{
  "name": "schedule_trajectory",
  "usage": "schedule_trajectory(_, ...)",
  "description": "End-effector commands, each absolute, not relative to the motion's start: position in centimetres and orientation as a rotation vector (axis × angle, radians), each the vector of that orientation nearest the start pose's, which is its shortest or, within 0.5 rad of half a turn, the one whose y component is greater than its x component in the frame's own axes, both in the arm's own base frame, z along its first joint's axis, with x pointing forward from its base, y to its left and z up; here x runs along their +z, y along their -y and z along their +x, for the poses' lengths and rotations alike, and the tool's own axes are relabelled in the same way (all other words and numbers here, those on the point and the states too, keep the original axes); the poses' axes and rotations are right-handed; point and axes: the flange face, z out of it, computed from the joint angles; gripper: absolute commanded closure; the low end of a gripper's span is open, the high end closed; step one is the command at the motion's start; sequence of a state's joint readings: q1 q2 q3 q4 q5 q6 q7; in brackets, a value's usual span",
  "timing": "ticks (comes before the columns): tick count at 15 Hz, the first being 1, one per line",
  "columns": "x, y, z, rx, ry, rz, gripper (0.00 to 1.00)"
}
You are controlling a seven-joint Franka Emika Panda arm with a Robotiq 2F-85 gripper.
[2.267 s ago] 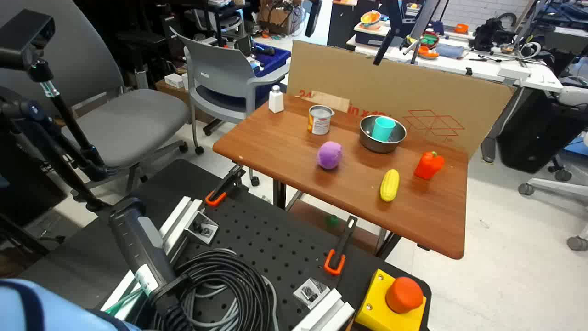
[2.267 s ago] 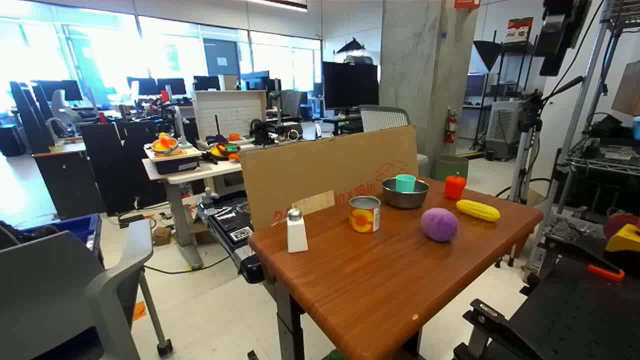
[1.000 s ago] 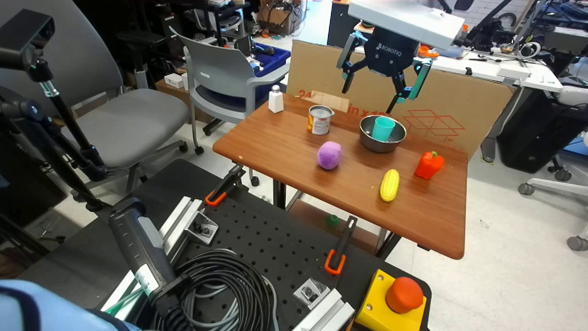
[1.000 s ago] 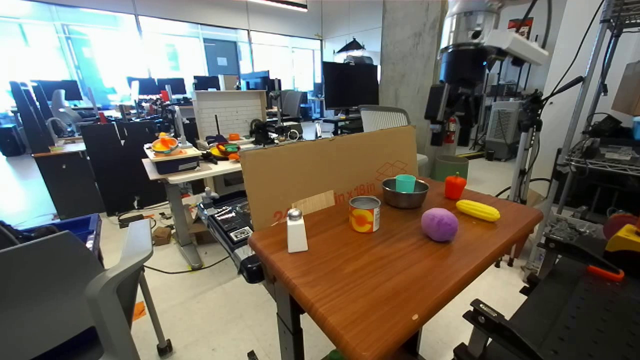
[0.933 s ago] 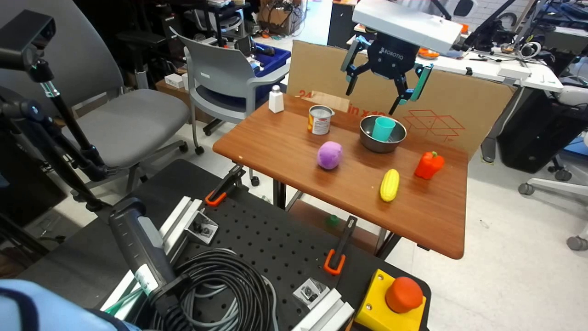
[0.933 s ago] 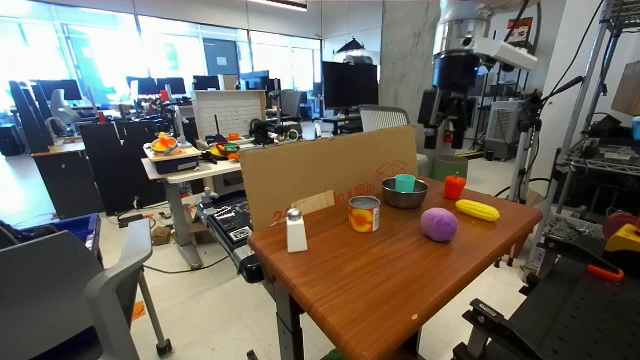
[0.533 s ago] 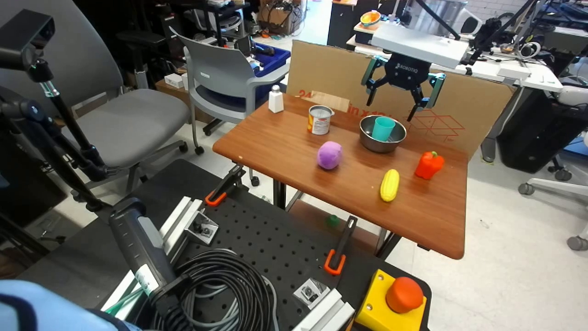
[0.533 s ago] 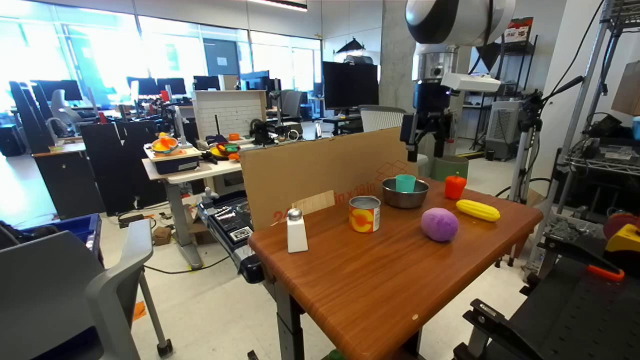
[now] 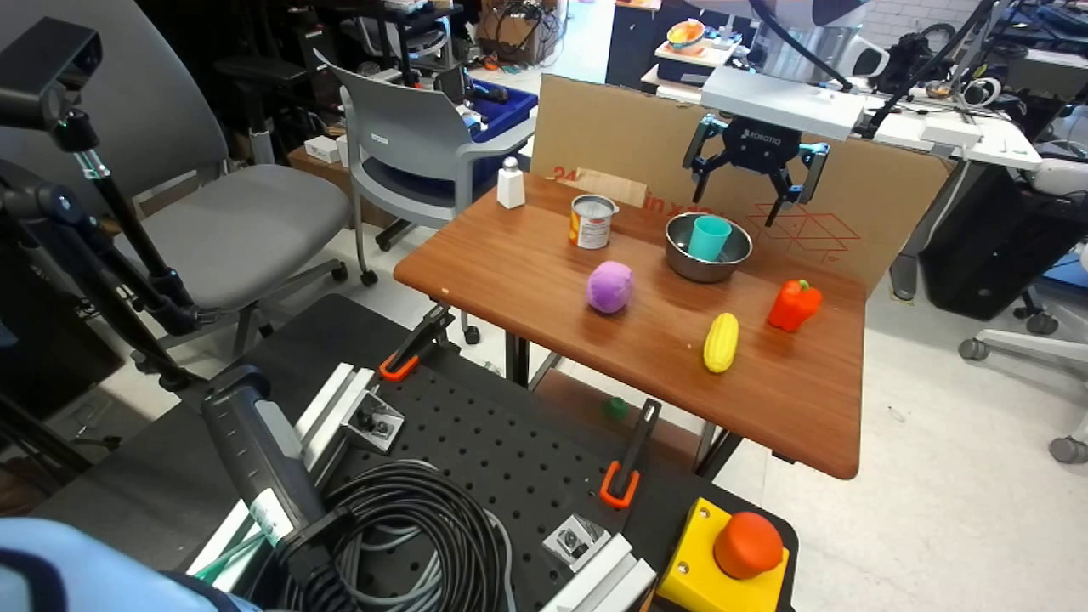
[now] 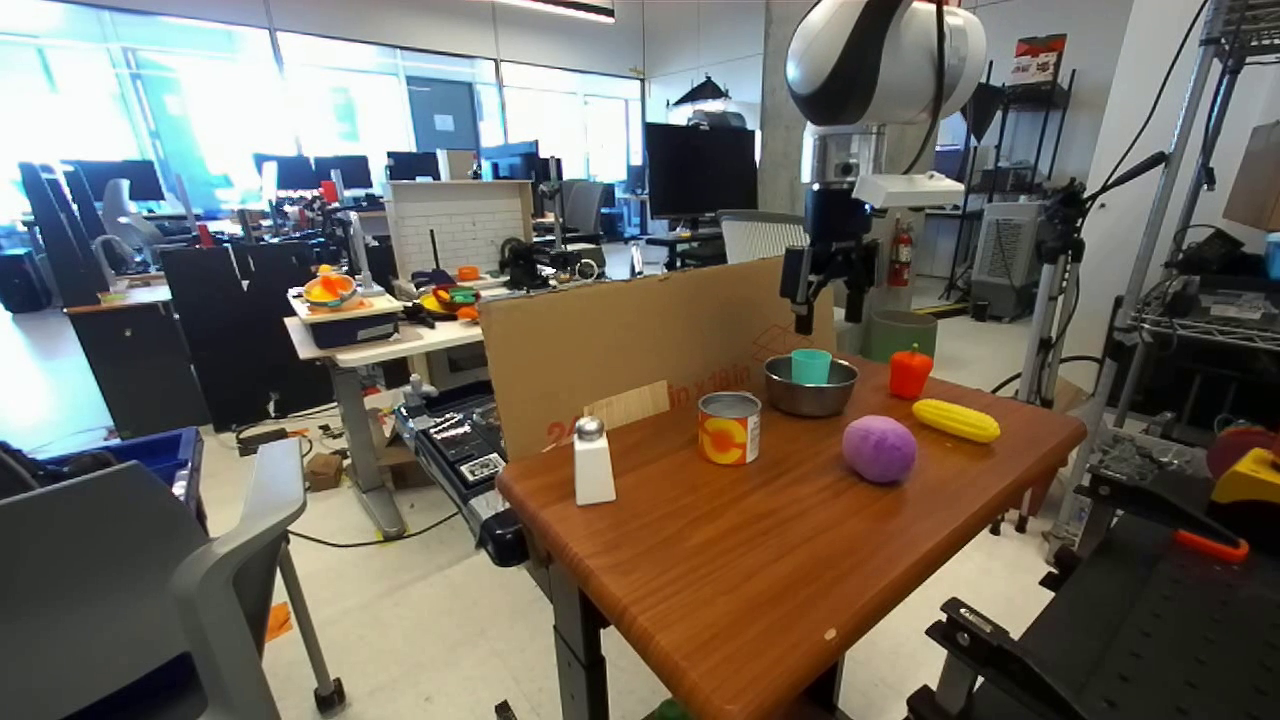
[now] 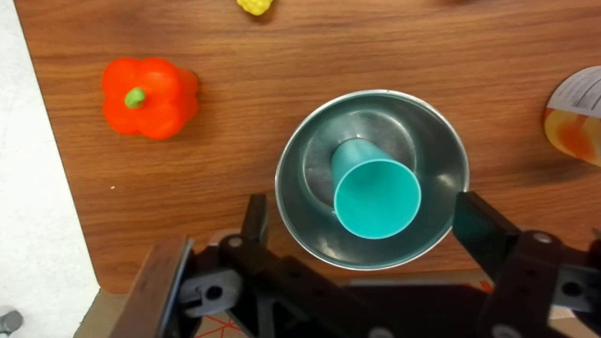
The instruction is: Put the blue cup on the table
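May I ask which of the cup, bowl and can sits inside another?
The blue cup: it sits in the bowl, while the bowl and the can rest directly on the table.

The wrist view's edges crop the corn cob [image 11: 255,5] and fruit can [image 11: 576,115]; in an exterior view the metal bowl [image 10: 812,402] hides the base of the blue cup [image 10: 811,367].

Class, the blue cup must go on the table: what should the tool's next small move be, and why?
Probably lower the open tool toward the blue cup: the tool hangs above, holding nothing, and in the wrist view the cup, inside the metal bowl, appears between the spread fingertips.
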State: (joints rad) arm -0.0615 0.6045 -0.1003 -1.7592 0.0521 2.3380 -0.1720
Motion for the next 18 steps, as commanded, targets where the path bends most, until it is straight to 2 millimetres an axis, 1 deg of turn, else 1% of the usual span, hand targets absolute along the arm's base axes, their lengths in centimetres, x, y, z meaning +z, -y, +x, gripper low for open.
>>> schedule_trajectory(1, 20.5, 9.8, 66.9, 0.04, -0.005, -3.164, 0.0)
schedule_trajectory(6, 18.0, 9.3, 67.7, 0.081, 0.012, -3.16, 0.0)
schedule_trajectory(7, 17.8, 9.3, 67.9, 0.086, 0.012, -3.16, 0.13)
schedule_trajectory(8, 17.6, 9.2, 68.0, 0.09, 0.013, -3.161, 0.28)
schedule_trajectory(12, 17.5, 9.2, 68.4, 0.091, 0.017, -3.158, 0.6)
schedule_trajectory(15, 18.2, 9.0, 68.4, 0.091, 0.031, -3.152, 0.79)
schedule_trajectory(16, 18.8, 8.8, 68.4, 0.083, 0.038, -3.15, 0.79)
schedule_trajectory(17, 19.4, 8.6, 68.3, 0.078, 0.048, -3.147, 0.82)
schedule_trajectory(18, 20.3, 8.2, 68.1, 0.065, 0.068, -3.141, 0.84)
